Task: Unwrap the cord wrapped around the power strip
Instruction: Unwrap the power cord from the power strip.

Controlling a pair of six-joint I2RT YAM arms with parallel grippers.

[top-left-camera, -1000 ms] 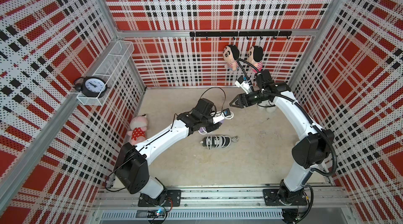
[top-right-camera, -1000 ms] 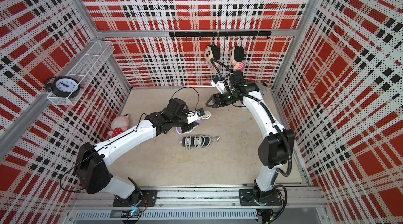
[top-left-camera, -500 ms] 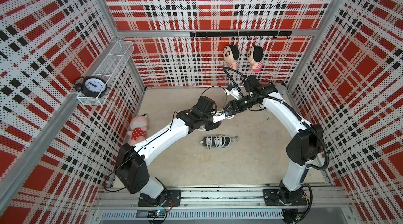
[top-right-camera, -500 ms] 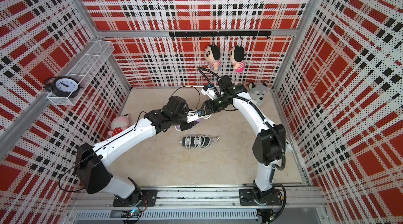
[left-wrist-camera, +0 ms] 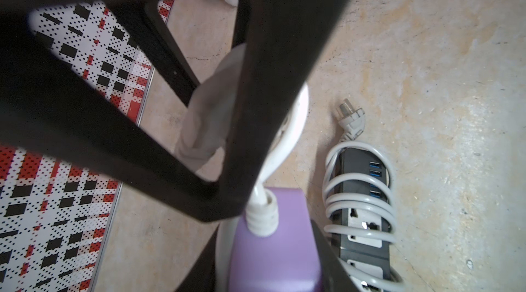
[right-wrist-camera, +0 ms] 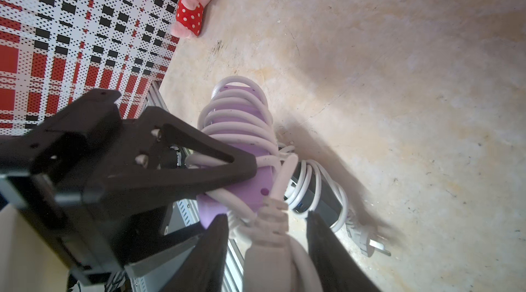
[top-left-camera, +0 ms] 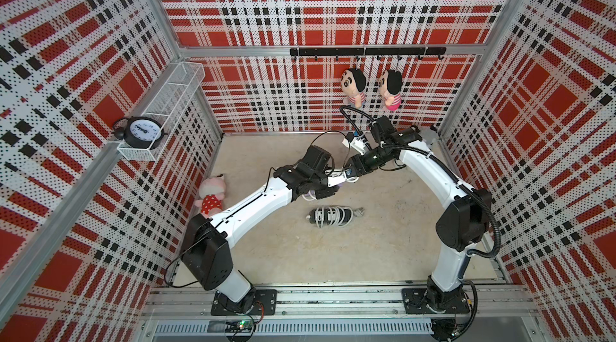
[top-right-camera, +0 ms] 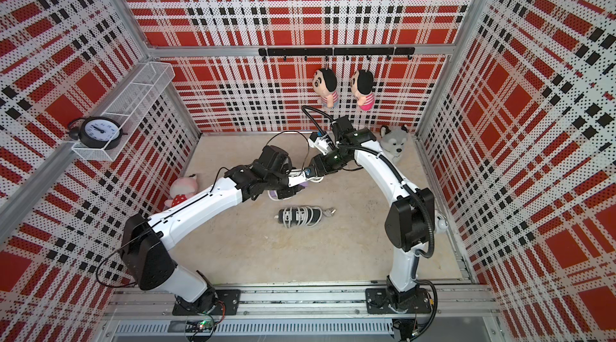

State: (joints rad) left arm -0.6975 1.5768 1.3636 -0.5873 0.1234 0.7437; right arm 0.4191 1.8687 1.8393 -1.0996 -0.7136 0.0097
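Both arms meet over the middle of the floor (top-left-camera: 383,250). The left gripper (top-left-camera: 330,187) is clamped on the purple power strip (right-wrist-camera: 263,181), gripping it near one end. The strip looks raised clear of the floor, judging by the shadow under it in the right wrist view. The white cord (right-wrist-camera: 236,129) runs round the strip in coil after coil, packed close along the body.

The right gripper (right-wrist-camera: 267,218) sits at the same end of the strip. Its two dark fingers (right-wrist-camera: 212,250) stand apart, one on either side of the cord's thick end piece (right-wrist-camera: 269,259), just past the ribbed collar. Slivers of floor show beside the collar at the fingertips. Further back the fingers crowd the white piece, and I can't tell whether they are pinching it.

Down on the floor, just beside the action, lies a black power strip (top-left-camera: 330,217). It has its own grey cord (left-wrist-camera: 358,205) looped round it, with the plug (left-wrist-camera: 351,119) lying loose at one end. Neither arm is touching it.

A pink plush toy (top-left-camera: 213,195) lies against the side wall, well apart from the arms. A husky toy (top-right-camera: 395,143) sits in the far corner behind the right arm, and two dolls (top-left-camera: 353,85) hang from the rail on the back wall.
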